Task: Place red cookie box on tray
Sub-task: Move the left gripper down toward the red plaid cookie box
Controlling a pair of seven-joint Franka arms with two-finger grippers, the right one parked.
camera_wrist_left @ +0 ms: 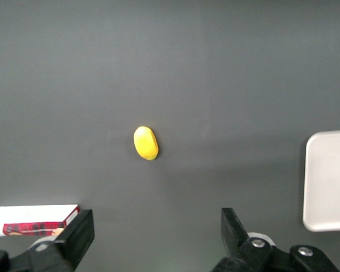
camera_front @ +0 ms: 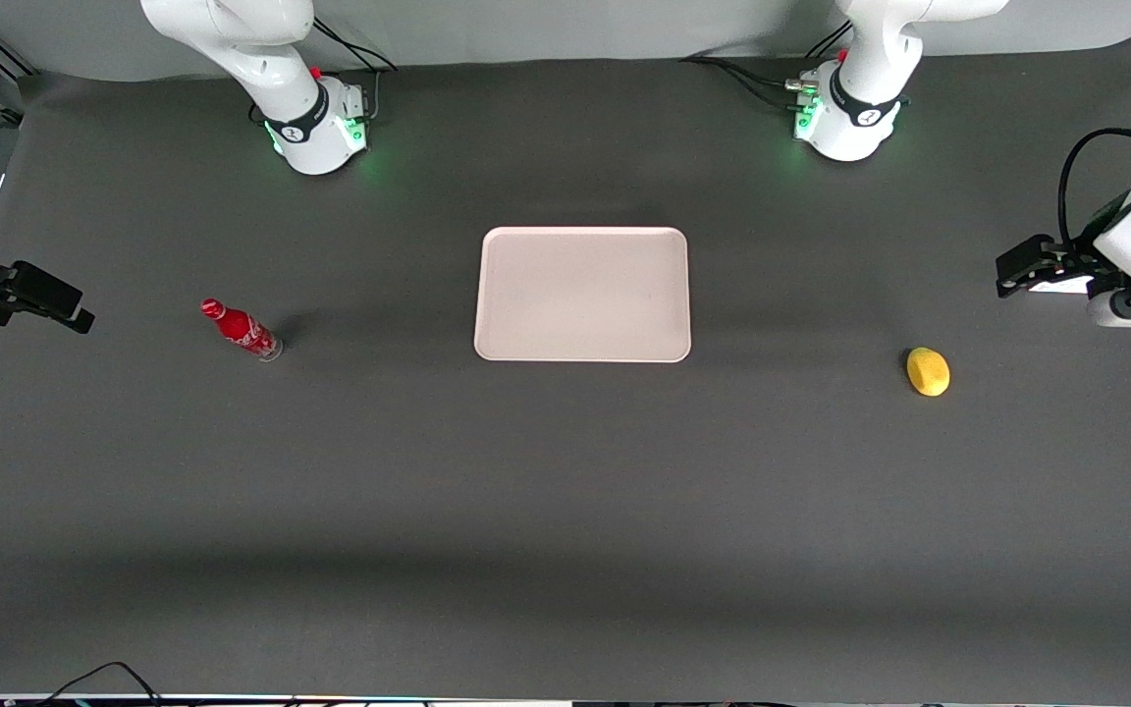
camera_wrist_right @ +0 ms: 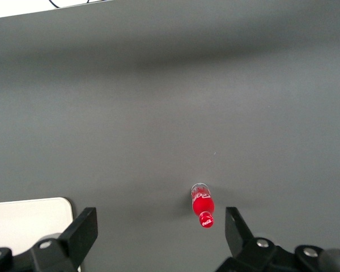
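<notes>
Left wrist view shows the gripper (camera_wrist_left: pixel 153 238) hanging above the table with its fingers spread wide, holding nothing. The red cookie box (camera_wrist_left: pixel 37 222) lies flat just beside one finger, near a lemon (camera_wrist_left: pixel 145 142). The tray (camera_front: pixel 582 294) sits bare at mid-table, well apart. Nothing looks done yet: grasping, carrying and setting down all remain.

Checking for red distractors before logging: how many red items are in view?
2. The red cookie box lies at the working arm's end of the table, under the left gripper, jaws open; the small red bottle is toward the parked arm's end.
</notes>
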